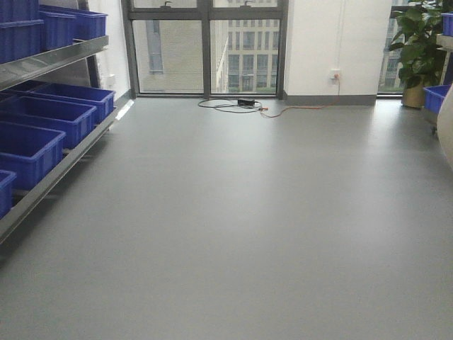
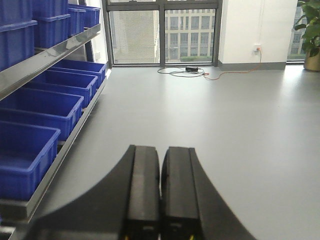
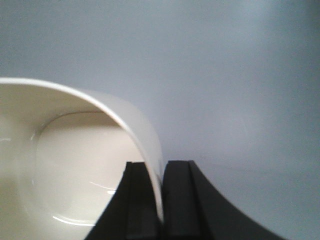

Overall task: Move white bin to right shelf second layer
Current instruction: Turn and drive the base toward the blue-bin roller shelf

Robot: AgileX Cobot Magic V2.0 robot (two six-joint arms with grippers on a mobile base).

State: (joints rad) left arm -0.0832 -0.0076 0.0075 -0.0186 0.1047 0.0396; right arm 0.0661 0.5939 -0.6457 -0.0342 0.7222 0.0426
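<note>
In the right wrist view the white bin (image 3: 75, 165) fills the left half, its glossy cream inside facing the camera. My right gripper (image 3: 161, 167) is shut on the bin's rim, one finger inside the wall and one outside, with the bin held over bare grey floor. A cream curved edge of the white bin (image 1: 446, 131) shows at the far right of the front view. My left gripper (image 2: 161, 150) is shut with nothing between its fingers, hanging over the floor. Only the ends of the right shelf's layers are in view, at the far right edge of the front view.
A steel rack (image 1: 53, 60) with several blue crates (image 1: 42, 117) runs along the left wall. Ahead are windows, a cable (image 1: 241, 106) on the floor and a potted plant (image 1: 417, 49). A blue crate (image 1: 437, 98) sits at the far right. Grey floor (image 1: 233, 212) spans the middle.
</note>
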